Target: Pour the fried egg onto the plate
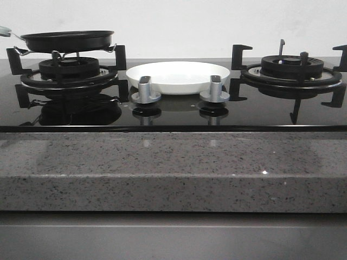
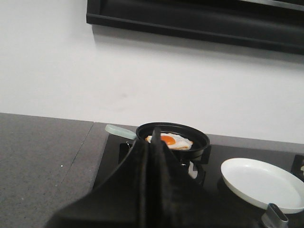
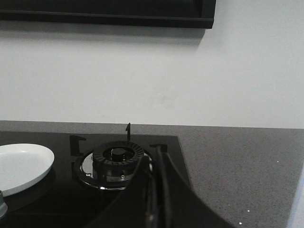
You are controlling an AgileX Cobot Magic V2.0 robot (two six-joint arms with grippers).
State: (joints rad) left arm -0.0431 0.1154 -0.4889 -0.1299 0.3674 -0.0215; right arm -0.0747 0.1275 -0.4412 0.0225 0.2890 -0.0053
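A black frying pan [image 1: 68,40] with a pale handle [image 2: 118,131] sits on the left burner. The fried egg [image 2: 170,141], white with an orange yolk, lies inside it; the front view does not show the egg. The white plate [image 1: 178,77] rests on the hob between the two burners, also seen in the left wrist view [image 2: 259,184] and the right wrist view [image 3: 21,166]. My left gripper [image 2: 153,137] is shut and empty, well short of the pan. My right gripper [image 3: 153,154] is shut and empty, near the right burner. Neither gripper shows in the front view.
The right burner [image 1: 293,70] stands bare with raised black pan supports. Two silver knobs [image 1: 145,89] [image 1: 215,88] stand in front of the plate. A grey speckled counter edge [image 1: 173,173] runs along the front. A white wall is behind.
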